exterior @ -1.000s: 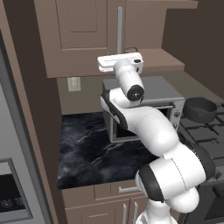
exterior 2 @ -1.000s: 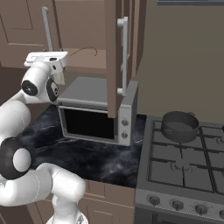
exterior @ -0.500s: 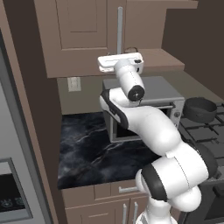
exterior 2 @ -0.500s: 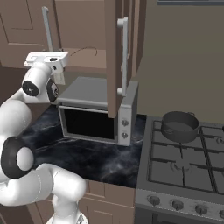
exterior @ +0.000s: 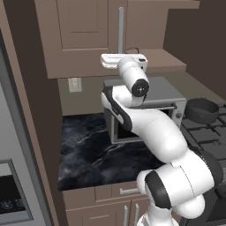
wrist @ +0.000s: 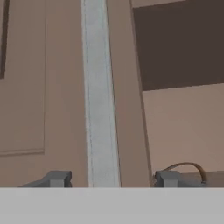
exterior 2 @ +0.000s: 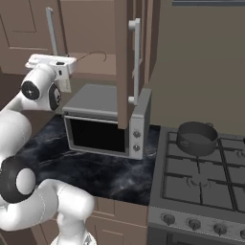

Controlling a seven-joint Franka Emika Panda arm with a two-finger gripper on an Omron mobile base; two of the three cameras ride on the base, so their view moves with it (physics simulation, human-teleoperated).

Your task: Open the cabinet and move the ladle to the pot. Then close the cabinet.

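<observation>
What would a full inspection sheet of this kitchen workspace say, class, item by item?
Surface: black marble counter, bare in front of the microwave.
Job's things: brown wall cabinet, left door closed, right door swung open; small brown ladle lying on its shelf; low round dark grey pot on the stove.
Clutter: silver box microwave on the counter.
Grippers: hand open, one fingertip on each side of the long silver bar handle of the left door, not touching it.
Cables: nothing seen.
Surroundings: grey gas stove; white wall outlet.
</observation>
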